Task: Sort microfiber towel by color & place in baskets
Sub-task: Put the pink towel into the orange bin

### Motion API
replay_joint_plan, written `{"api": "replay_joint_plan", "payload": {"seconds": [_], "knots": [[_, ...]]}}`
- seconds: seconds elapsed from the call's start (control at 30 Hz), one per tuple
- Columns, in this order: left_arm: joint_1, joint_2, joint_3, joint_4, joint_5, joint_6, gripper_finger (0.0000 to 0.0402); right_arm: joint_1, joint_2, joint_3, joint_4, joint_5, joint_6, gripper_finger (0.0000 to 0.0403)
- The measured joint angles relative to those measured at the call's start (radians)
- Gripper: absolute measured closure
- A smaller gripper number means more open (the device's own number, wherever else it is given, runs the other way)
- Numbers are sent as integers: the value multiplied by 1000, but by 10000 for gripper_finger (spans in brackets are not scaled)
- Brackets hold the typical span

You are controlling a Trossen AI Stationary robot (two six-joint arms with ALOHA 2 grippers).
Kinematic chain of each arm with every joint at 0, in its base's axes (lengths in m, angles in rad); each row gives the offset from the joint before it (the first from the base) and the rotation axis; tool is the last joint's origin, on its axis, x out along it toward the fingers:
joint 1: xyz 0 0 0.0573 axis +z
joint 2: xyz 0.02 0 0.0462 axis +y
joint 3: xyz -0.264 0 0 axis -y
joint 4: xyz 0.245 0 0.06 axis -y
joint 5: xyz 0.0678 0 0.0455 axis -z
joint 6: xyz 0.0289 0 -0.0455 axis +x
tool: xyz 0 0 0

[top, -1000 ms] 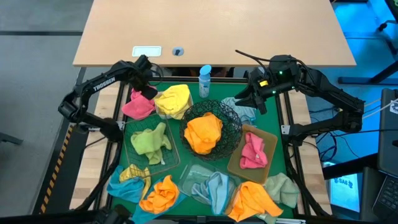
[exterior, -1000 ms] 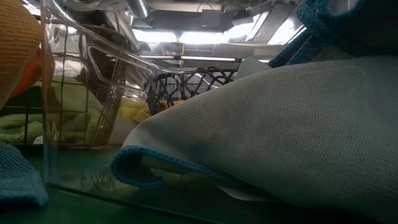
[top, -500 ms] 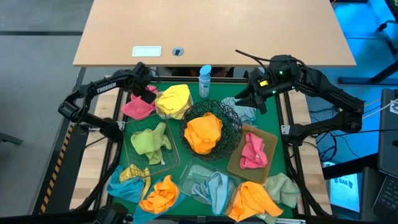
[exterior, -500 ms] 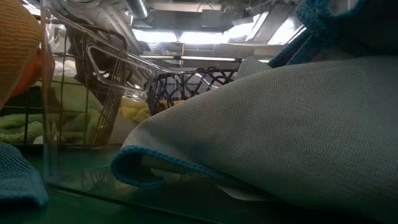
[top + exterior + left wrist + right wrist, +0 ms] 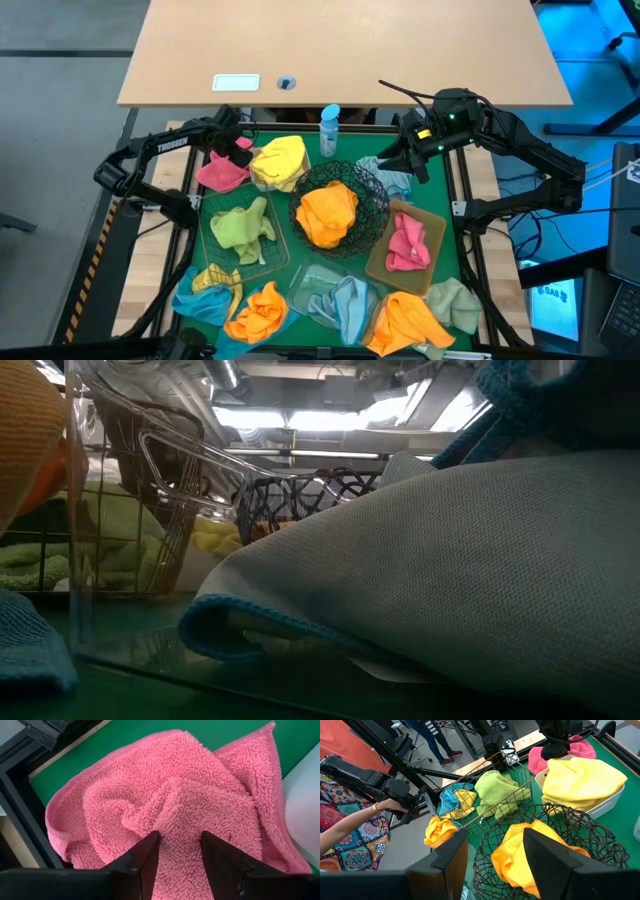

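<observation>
The left gripper (image 5: 179,851) is holding its fingers apart right over the pink towel (image 5: 170,805) on the green mat (image 5: 300,262), likely so it can pinch it for the tan tray (image 5: 380,262), while the right gripper (image 5: 412,160) is waiting open.

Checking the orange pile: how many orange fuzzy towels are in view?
3: one orange fuzzy towel in the round black wire bowl, one at the mat's near edge, one near-right. Others may be hidden.
</observation>
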State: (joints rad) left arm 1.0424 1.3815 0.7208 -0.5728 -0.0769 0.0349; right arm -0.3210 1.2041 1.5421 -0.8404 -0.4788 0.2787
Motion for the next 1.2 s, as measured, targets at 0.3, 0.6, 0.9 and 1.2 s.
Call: {"api": "replay_joint_plan", "payload": {"seconds": [0.3, 0.6, 0.9, 1.2], "knots": [[0, 45, 0, 7, -11, 57, 295, 0, 0, 0, 0, 0, 0, 214], [0, 56, 18, -7, -13, 56, 395, 0, 0, 0, 0, 0, 0, 214], [-3, 10, 162, -199, -26, 46, 400, 0, 0, 0, 0, 0, 0, 214], [-14, -109, 378, -367, -53, 19, 401, 0, 0, 0, 0, 0, 0, 214]]}}
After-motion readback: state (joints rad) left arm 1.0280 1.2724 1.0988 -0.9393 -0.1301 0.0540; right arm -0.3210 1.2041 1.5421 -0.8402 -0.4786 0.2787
